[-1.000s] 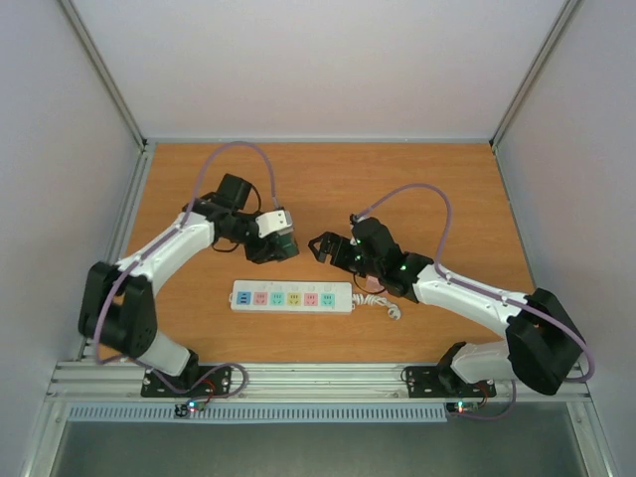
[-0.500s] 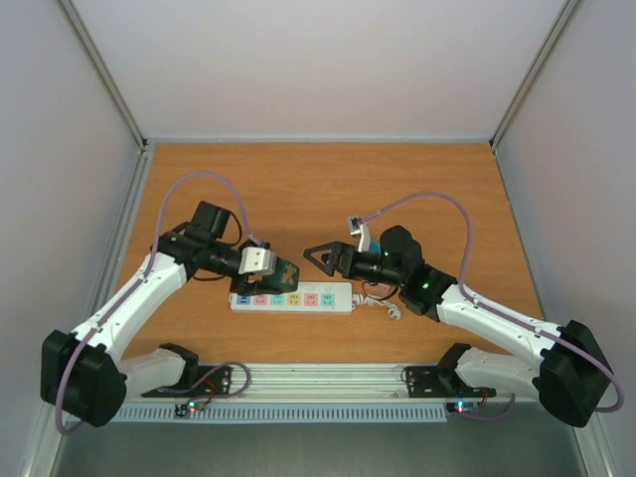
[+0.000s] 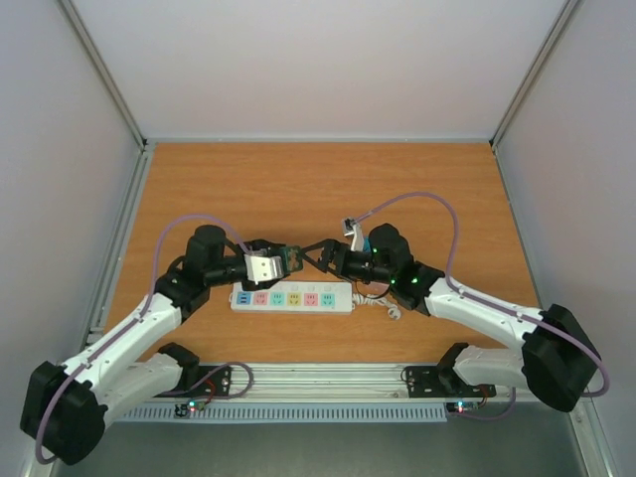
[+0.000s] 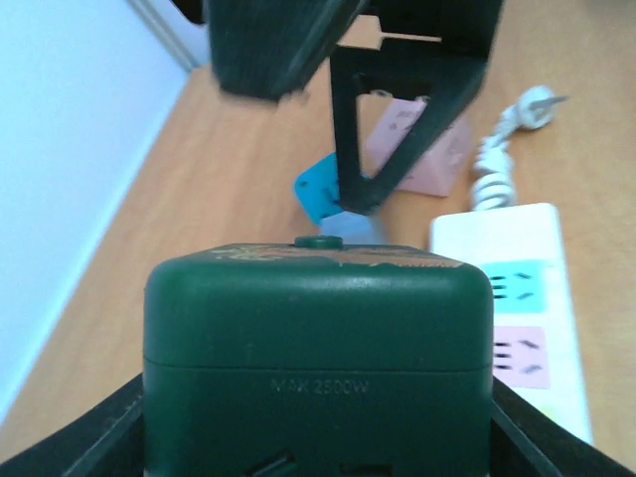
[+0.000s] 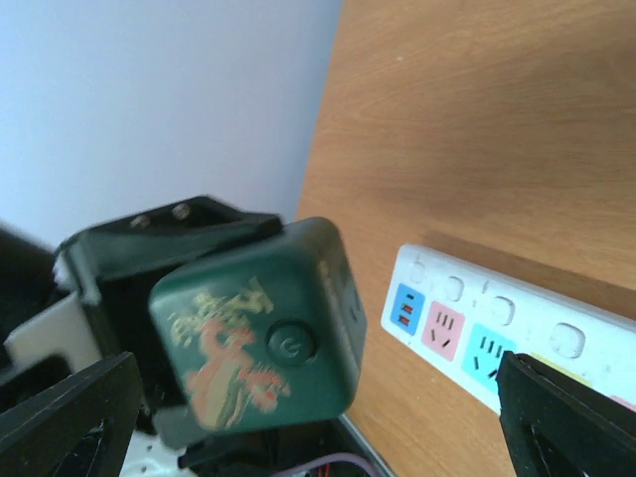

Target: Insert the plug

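Left gripper (image 3: 281, 261) is clamping the green plug (image 4: 318, 348), right gripper (image 3: 318, 253) gaping wide, empty. Imo be bringing the plug to the right gripper to hand it over.

A white power strip (image 3: 291, 296) and its coiled cord (image 3: 383, 301) lie on the wooden table (image 3: 328, 179).

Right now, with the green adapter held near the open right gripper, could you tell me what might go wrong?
1. The open right gripper sits very close to the green adapter in the left gripper; they might collide and twist the adapter in its grip.
2. The adapter looks tilted against the power strip, so its pins, hidden here, may miss the slots.
3. Nothing holds the strip; pressing down may slide it.
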You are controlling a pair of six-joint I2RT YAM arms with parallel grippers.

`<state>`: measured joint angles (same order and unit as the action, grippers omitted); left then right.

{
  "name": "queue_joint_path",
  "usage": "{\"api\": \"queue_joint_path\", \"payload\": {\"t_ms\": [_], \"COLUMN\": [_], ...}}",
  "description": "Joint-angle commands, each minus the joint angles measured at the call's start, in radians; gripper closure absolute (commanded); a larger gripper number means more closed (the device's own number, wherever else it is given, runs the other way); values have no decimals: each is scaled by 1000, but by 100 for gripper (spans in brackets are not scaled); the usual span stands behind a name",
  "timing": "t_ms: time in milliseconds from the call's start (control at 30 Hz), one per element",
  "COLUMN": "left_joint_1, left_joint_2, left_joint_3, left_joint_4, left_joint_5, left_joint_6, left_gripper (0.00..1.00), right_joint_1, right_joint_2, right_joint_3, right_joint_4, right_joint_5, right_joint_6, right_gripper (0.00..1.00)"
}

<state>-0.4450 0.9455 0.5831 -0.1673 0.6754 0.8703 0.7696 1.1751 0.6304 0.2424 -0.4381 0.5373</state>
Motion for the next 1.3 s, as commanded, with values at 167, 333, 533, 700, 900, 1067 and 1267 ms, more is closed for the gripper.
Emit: {"api": "queue_joint_path", "payload": {"t_ms": [167,333,533,700,900,1067,1267], "left_joint_1": [-188,-251,-299,-352,-397,-412,-423], "left_joint_2": [-14,38,157,270,446,537,477], "left_joint_3": [-167,-263,-355,-383,-403,-393,-365], "left_joint_4": [631,922,1323,1539,1803,1935,1905], "left_joint_5": [-569,-743,-861,-941,-1012,-1051,-1088], "left_joint_6": [200,354,519,614,748,805,778], "left_gripper": [99,99,99,99,99,99,99], "right_joint_1": [5,3,3,3,4,3,-3], "right_joint_2": [122,124,134,167,235,257,257], "right_joint_3": [135,139,137,157,200,207,183], "right_joint_4": [-25,13,19,72,100,113,117], "right_joint_5": [60,75,138,118,89,85,104], "right_joint_6": [190,252,298,313,315,317,312], "right_gripper": [1,2,3,4,8,12,14]}}
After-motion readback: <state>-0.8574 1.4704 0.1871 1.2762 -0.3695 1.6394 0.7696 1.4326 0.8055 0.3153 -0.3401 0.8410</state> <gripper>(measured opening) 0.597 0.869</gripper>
